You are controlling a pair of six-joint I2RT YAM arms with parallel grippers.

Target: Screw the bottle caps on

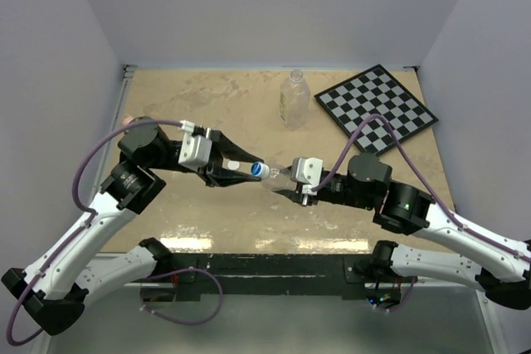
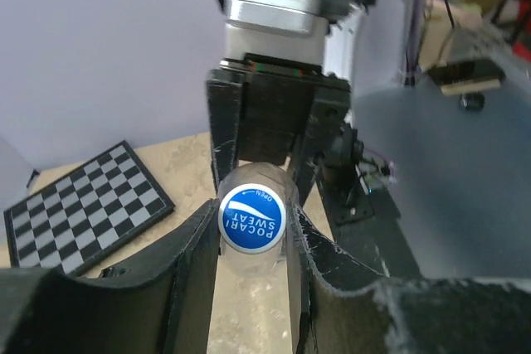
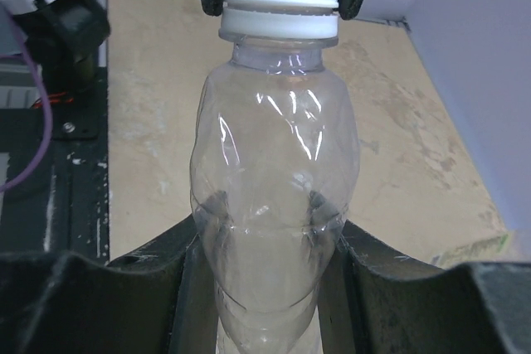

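While the right tool (image 1: 289, 181) is clamped around the body of the small clear bottle (image 3: 270, 163), holding it sideways between the two arms over the front of the bench (image 1: 207, 105), the left tool (image 1: 247, 168) is closed on the blue-topped cap (image 2: 251, 219) seated at that bottle's neck. The tall bottle (image 1: 294, 99) stands upright at the back, near the checkerboard (image 1: 376, 109).

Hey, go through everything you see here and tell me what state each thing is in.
left pincer: shut on the blue cap.
right pincer: shut on the small bottle.
blue cap: seated on the small bottle's neck; tightness unclear.
small bottle: held horizontal between both pincers.
tall bottle: upright on the table, untouched; capped or not, unclear.
checkerboard: lying flat, far right.
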